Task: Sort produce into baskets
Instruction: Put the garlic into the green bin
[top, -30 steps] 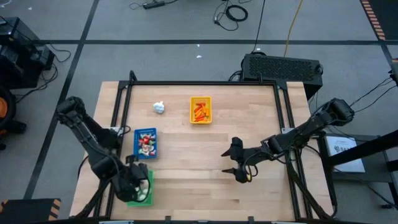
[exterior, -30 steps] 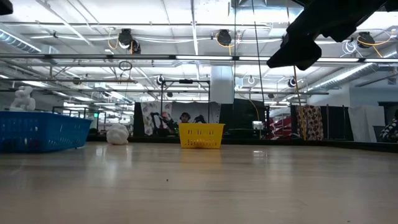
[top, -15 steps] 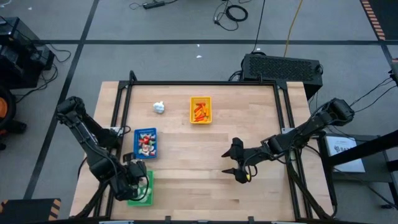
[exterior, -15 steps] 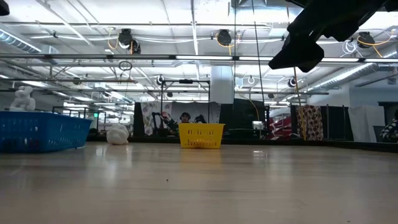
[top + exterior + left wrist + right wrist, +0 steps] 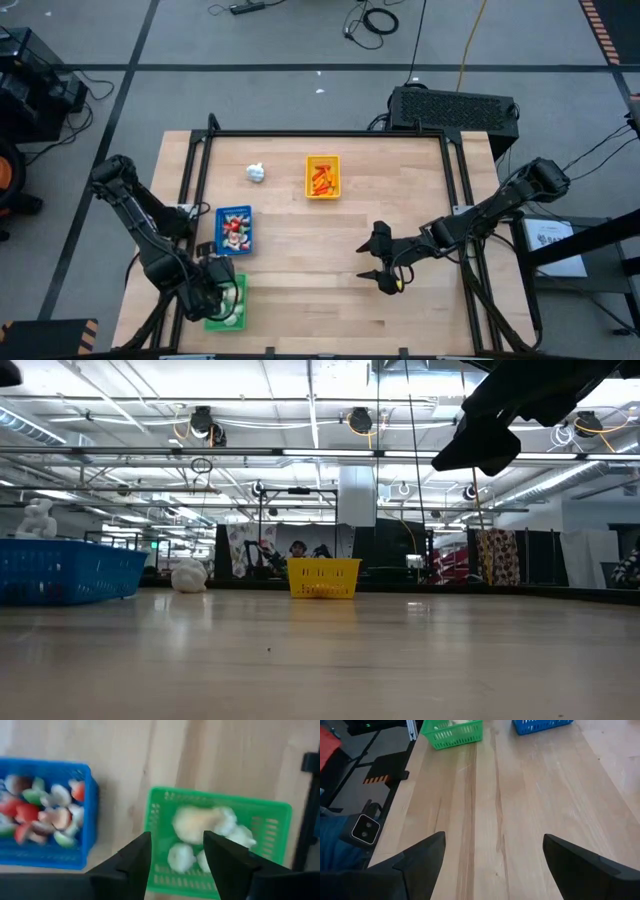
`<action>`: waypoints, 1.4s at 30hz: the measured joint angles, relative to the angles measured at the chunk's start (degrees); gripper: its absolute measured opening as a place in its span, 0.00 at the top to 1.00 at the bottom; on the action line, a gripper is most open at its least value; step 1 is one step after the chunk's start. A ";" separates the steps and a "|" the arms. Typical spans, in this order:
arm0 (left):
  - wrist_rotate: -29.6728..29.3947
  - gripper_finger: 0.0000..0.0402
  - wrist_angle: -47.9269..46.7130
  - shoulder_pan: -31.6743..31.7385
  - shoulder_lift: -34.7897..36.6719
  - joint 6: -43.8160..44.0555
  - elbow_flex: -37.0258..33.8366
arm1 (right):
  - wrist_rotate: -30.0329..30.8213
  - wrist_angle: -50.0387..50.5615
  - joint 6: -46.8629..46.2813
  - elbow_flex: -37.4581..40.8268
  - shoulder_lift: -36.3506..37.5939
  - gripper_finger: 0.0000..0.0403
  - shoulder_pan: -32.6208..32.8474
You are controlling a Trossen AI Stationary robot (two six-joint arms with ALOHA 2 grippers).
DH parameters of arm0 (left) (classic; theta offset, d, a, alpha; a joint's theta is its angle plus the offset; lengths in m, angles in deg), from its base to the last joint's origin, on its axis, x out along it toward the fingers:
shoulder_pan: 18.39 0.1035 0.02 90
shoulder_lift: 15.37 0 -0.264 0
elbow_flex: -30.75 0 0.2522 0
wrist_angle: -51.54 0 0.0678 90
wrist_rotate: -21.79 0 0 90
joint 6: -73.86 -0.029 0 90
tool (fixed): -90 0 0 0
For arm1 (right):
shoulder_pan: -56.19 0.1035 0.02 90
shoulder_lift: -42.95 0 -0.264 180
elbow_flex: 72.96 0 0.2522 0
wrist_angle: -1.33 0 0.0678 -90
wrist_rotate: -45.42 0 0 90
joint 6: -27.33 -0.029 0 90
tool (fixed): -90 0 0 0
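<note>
Left wrist view is showing whitish garlic bulbs (image 5: 200, 827) lying in the green tray (image 5: 160, 810), with the left gripper (image 5: 176, 851) hovering right above them, its fingers parted and nothing between them. Just beside it, the blue tray (image 5: 90, 820) is holding red-and-white pieces (image 5: 40, 812). From overhead, the yellow tray (image 5: 309, 178) is sitting farther back with orange carrot pieces (image 5: 321, 179) in it, and 1 white bulb (image 5: 256, 173) is lying loose on the table (image 5: 330, 260) near it. That looks like the only piece left to sort. The right gripper (image 5: 380, 259) is waiting over mid-table, fingers spread wide, holding nothing.
</note>
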 joint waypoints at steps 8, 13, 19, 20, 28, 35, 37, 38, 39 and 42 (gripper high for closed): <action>-18.19 0.52 -0.08 6.61 0.00 -12.07 0.00 | 0.48 -0.05 -3.33 0.00 -1.08 0.19 0.01; -21.23 0.52 -3.27 18.86 0.64 -21.30 0.00 | 2.79 -0.10 -7.65 0.00 -4.29 0.19 0.56; -10.03 0.52 -0.52 41.65 3.34 -45.63 0.00 | 4.35 -3.85 -8.99 0.00 -9.20 0.19 0.75; -7.61 0.52 0.54 46.38 3.82 -48.19 0.00 | 4.11 -4.51 -8.79 0.00 -9.57 0.19 0.74; 3.80 0.52 2.49 77.31 1.67 -47.76 2.32 | 2.93 -5.80 -7.35 0.00 -8.88 0.19 0.90; 18.27 0.52 6.56 90.92 -6.61 -50.42 3.20 | 2.91 -5.66 -6.77 0.02 -8.90 0.19 1.11; 19.04 0.52 6.65 92.89 -9.78 -51.64 5.77 | 2.89 -5.65 -7.13 0.02 -8.90 0.19 1.11; 18.01 0.52 5.48 93.79 -11.47 -52.54 7.35 | 2.89 -5.70 -7.17 0.02 -8.90 0.19 1.14; 15.59 0.52 4.24 94.68 -13.08 -52.94 8.96 | 2.84 -5.67 -7.21 0.02 -8.90 0.19 1.18; 10.33 0.52 3.03 96.58 -17.24 -53.27 14.09 | 1.66 -5.64 -7.48 0.02 -8.90 0.19 1.47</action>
